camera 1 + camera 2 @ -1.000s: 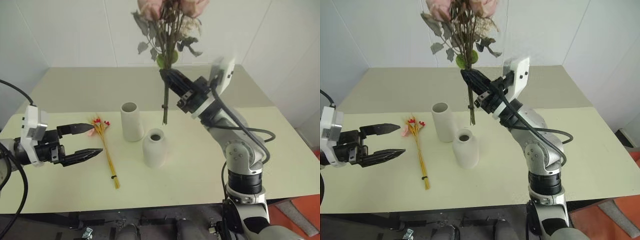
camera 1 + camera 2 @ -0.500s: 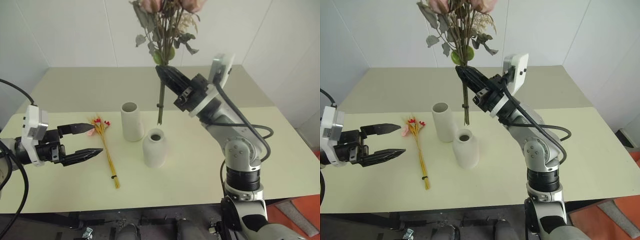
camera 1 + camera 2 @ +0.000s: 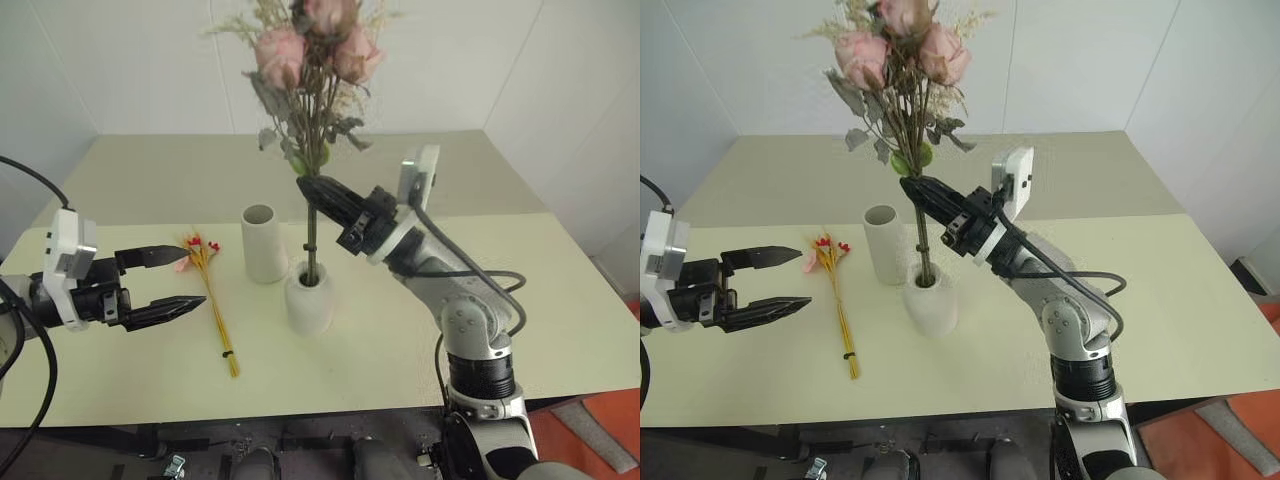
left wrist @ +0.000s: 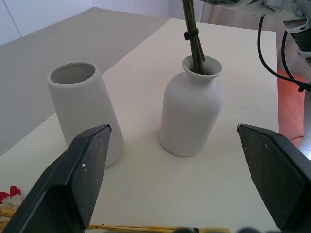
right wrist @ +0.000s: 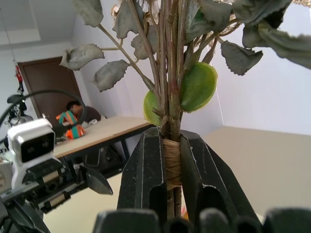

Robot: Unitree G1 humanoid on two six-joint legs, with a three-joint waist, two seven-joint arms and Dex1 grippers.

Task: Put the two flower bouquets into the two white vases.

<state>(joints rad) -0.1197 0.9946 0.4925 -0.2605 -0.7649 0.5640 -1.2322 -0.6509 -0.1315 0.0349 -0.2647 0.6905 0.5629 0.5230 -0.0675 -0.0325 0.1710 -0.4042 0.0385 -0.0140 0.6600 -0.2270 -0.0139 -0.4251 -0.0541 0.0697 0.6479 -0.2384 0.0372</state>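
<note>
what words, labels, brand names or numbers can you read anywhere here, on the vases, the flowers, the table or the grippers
None: no readable text shows in any view.
The tall white tapered ceramic vase and the short white bottle-shaped ceramic vase: plain, no marks.
The bushy bunch of pink roses and the thin bunch of yellow stalks: no tag.
The pale table top: bare of print.
The left gripper and the right gripper: no lettering.

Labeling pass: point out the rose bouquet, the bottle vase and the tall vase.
rose bouquet (image 3: 282, 55), left eye view, on a pink bloom.
bottle vase (image 4: 187, 116), left wrist view, on its rounded body.
tall vase (image 3: 885, 250), right eye view, on its side wall.
</note>
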